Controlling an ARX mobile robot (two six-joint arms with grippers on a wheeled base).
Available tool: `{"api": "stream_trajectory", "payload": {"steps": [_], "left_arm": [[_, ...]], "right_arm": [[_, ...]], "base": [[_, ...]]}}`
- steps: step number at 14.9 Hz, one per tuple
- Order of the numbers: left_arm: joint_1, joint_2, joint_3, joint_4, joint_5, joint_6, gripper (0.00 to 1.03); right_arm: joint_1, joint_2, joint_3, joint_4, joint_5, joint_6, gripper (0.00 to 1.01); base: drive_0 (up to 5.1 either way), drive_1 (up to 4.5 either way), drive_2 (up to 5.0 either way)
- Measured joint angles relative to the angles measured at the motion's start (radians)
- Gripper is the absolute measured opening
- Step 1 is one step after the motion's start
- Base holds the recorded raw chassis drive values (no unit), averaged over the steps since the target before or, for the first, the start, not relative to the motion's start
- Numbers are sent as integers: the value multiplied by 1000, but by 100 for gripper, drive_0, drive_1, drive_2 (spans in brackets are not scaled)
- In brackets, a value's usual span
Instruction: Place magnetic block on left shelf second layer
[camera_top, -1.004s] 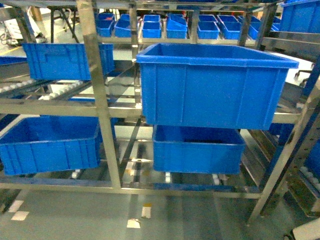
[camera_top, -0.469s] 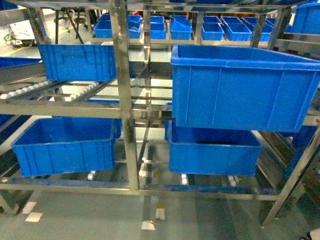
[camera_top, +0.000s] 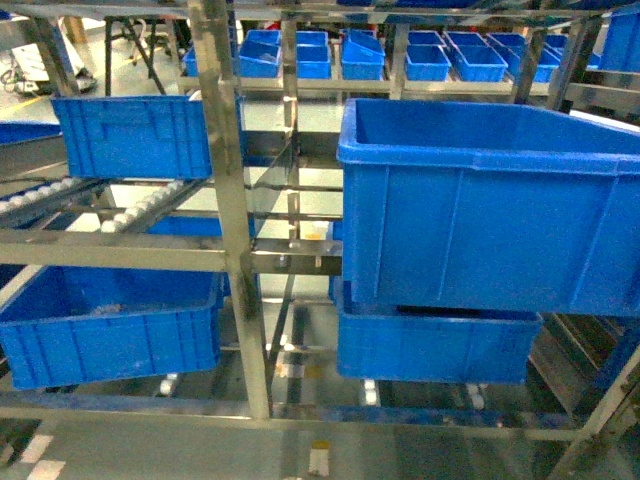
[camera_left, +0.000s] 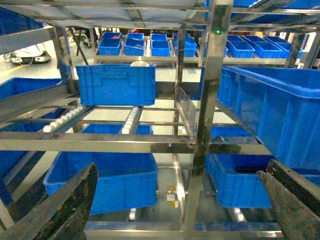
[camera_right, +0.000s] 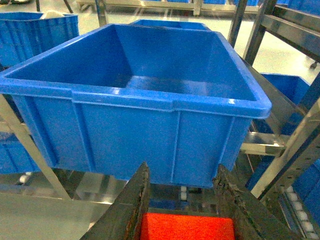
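Note:
In the right wrist view the red magnetic block sits between the two dark fingers of my right gripper, which is shut on it. Straight ahead stands a large deep blue crate, open and empty, on the second layer of the steel shelf. That crate fills the right bay in the head view. My left gripper is open wide and holds nothing, facing a steel upright. Neither gripper appears in the head view.
A smaller blue crate rests on roller rails in the left bay. Two more blue crates sit on the bottom tier. Rows of small blue bins stand on racks behind. A perforated upright rises at the right.
The head view has moved closer to the rack. The large crate has shifted right and looms bigger, and the front upright has drifted across the view.

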Motion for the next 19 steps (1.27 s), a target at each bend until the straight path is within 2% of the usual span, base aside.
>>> {"api": "stream_trajectory", "payload": {"steps": [12,19], "left_arm": [[0,0,0,1,0,0,98],[0,0,0,2,0,0,98]], "right_arm": [[0,1,0,0,0,0,33],[0,10,3,-11,-3,3,33]], "base": [[-6,425,-436],[0,0,0]]}}
